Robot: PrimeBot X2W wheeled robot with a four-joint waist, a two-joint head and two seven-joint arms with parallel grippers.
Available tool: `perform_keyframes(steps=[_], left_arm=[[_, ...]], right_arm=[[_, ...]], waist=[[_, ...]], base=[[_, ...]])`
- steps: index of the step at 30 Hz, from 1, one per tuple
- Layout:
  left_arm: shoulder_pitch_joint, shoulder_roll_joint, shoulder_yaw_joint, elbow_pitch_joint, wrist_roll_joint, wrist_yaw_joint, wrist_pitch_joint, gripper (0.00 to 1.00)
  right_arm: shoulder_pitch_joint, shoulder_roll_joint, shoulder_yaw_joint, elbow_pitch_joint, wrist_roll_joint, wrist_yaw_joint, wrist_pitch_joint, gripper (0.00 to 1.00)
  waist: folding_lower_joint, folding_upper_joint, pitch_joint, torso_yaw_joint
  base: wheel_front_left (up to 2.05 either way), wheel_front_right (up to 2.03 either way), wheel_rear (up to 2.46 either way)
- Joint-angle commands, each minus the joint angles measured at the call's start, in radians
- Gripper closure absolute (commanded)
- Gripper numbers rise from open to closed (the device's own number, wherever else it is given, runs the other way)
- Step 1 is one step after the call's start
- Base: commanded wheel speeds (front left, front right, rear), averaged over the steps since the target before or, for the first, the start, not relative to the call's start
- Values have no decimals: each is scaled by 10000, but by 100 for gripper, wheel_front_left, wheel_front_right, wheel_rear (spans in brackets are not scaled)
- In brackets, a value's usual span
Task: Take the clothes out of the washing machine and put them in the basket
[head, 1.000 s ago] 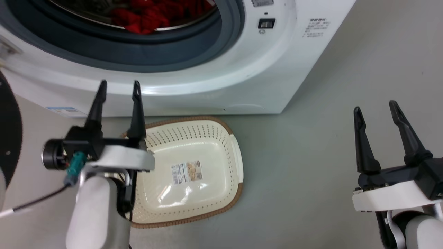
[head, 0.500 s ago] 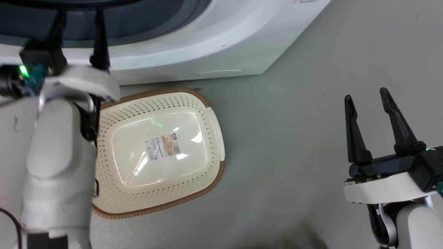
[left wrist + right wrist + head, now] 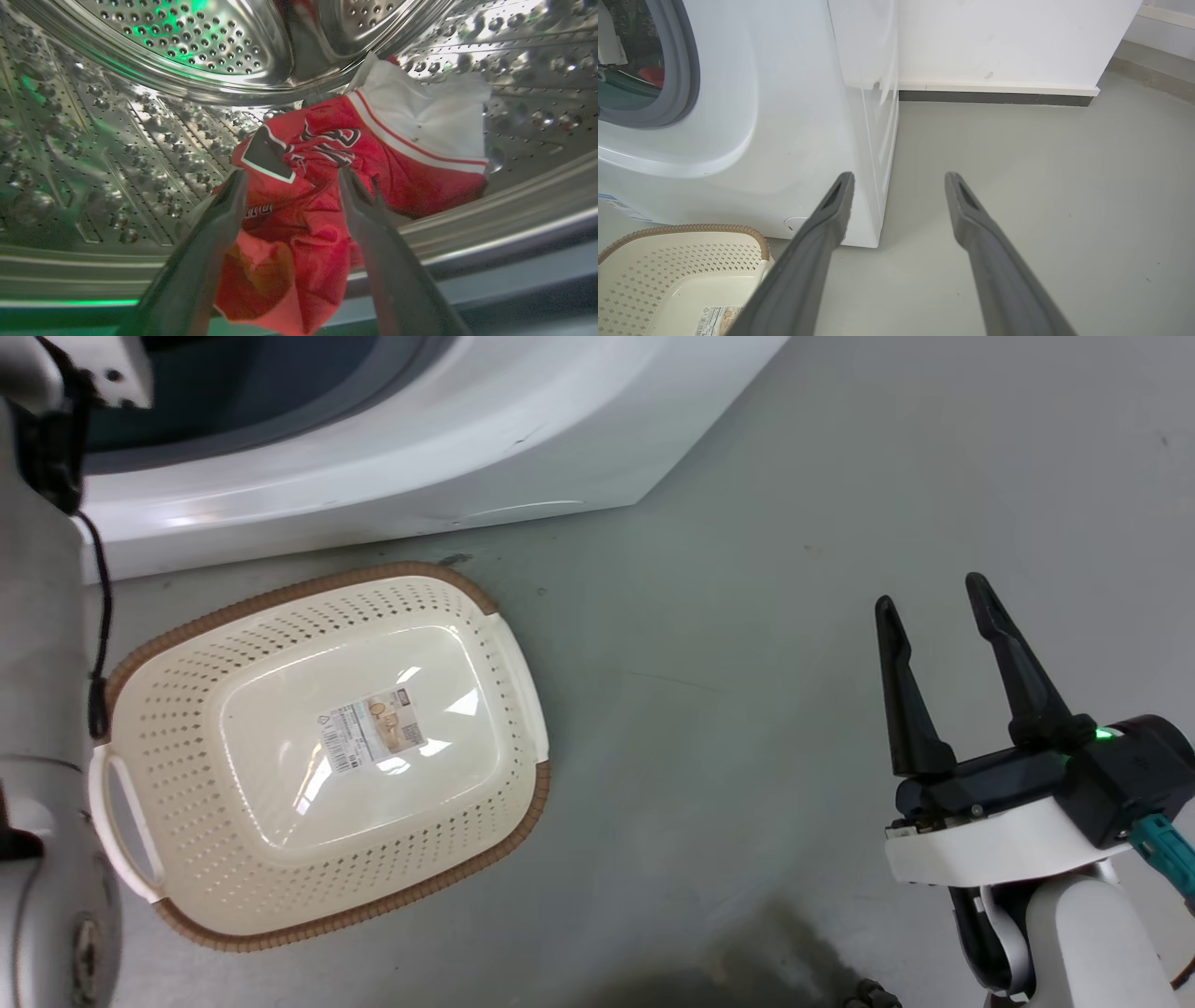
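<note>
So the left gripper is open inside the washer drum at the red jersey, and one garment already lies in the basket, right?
Not quite. The basket holds no garment; the head view shows just a paper label on its bottom. The rest stands: left gripper open inside the drum at the red jersey.

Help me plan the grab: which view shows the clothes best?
Left wrist view: the clothes lie crumpled in the drum, close between the left gripper's open fingers. Right wrist view catches a red patch.

Head: steeply down onto the basket [image 3: 471,644].
Left wrist: close, inside the drum [image 3: 93,140].
Right wrist: low; shares basket and washing machine [image 3: 794,116] with head.
</note>
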Motion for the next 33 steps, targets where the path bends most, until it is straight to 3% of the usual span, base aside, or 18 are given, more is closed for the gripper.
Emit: perform_keyframes(steps=[1,11,18,19,20,21,28,33], left_arm=[[-354,170,-86,409,13,-65,399,0],[-1455,1024,-262,1907,-132,-196,2838,0],[-1731,1284,-302,2485,-269,-147,4331,0],[-1726,1281,-279,2643,-312,-144,4677,37],[-1700,1285,-287,2731,-315,-114,4917,81],[-1714,1302,-276,2717,-343,-45,5004,100],[-1643,1345,-283,2409,-436,315,4999,100],[-1394,1365,-308,1836,-475,498,3847,100]], right_arm=[[-138,5,93,88,93,-3,-105,0],[-188,7,482,369,419,-3,-311,0],[-90,7,530,465,529,-3,-398,0],[-92,7,533,471,522,-3,-403,0],[-93,7,536,476,517,-3,-397,0],[-98,7,537,485,522,-3,-404,0],[-220,7,594,563,560,-3,-412,0],[-274,7,599,675,543,-3,-370,0]], waist=[[-2,-1,36,-209],[-2,-1,179,-916],[-2,-1,218,-1101],[-2,-1,224,-1117],[-2,-1,229,-1128],[-2,-1,242,-1135],[-2,-1,269,-1151],[-2,-1,105,-1127]], base=[[0,0,0],[0,0,0],[0,0,0],[0,0,0],[0,0,0],[0,0,0],[0,0,0],[0,0,0]])
